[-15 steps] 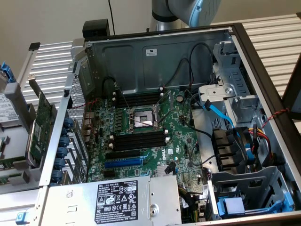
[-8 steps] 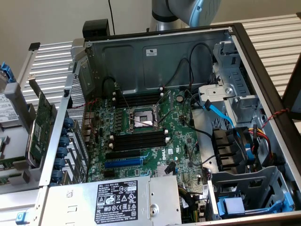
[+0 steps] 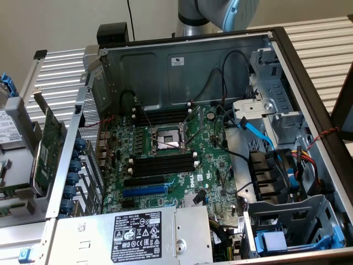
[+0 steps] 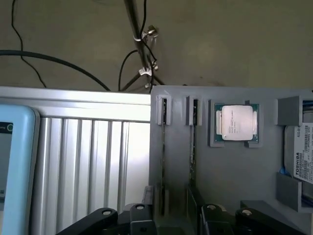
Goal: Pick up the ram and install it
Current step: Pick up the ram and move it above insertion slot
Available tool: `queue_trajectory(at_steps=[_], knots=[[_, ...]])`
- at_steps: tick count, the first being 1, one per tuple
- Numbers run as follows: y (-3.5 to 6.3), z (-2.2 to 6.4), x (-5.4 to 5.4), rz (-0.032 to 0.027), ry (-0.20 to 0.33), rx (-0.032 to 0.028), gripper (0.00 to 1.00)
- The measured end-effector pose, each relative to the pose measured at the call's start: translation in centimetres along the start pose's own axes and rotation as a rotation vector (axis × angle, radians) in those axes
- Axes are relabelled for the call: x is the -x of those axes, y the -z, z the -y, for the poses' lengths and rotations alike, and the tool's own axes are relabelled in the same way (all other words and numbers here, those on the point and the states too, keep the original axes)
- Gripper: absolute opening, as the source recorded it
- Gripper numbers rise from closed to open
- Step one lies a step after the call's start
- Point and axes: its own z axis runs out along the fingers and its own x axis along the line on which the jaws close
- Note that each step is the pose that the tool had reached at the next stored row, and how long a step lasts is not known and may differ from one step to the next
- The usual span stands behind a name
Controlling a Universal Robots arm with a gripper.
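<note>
The gripper (image 4: 175, 221) is seen in the wrist view with its black fingers (image 4: 142, 218) spread wide, and nothing is pinched between them. It is held above the near end of a grey tray (image 4: 220, 176). Below it, within the span of the fingers, the ram (image 4: 162, 156) is stood on its long edge in a narrow slot of the tray, so that its thin dark upper edge is turned toward the gripper. Its long axis is pointed straight away from the gripper, toward the tray's far edge, in line with the ribs of the table (image 4: 88, 161). Each end is clasped by a small grey post.

Just beside it, a second stick (image 4: 193, 147) is set parallel in a like slot. The two are close but apart, and this stick is what stands nearest in the way. Farther to that side a CPU (image 4: 234, 122) is laid flat in a square pocket, and beyond it a drive (image 4: 299, 156) is held between grey blocks. To the gripper's other side the ribbed table is seen, and past it a pale blue part (image 4: 14, 166).

In the exterior view the arm (image 3: 218, 11) is seen behind an open case (image 3: 165, 61), with the tray at the exterior view's left of it. Inside, black slots (image 3: 162, 164) are laid on either side of a socket (image 3: 165, 138), well apart from the ram.
</note>
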Motion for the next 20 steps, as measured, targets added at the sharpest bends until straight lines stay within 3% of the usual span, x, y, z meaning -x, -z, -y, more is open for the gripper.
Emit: queue_trajectory(at_steps=[6,20], knots=[[-1.09,0.14,-0.2,0.0002,0.0,0.0069,0.41],[-3.64,0.33,-0.3,0.0005,0.0,0.011,0.41]])
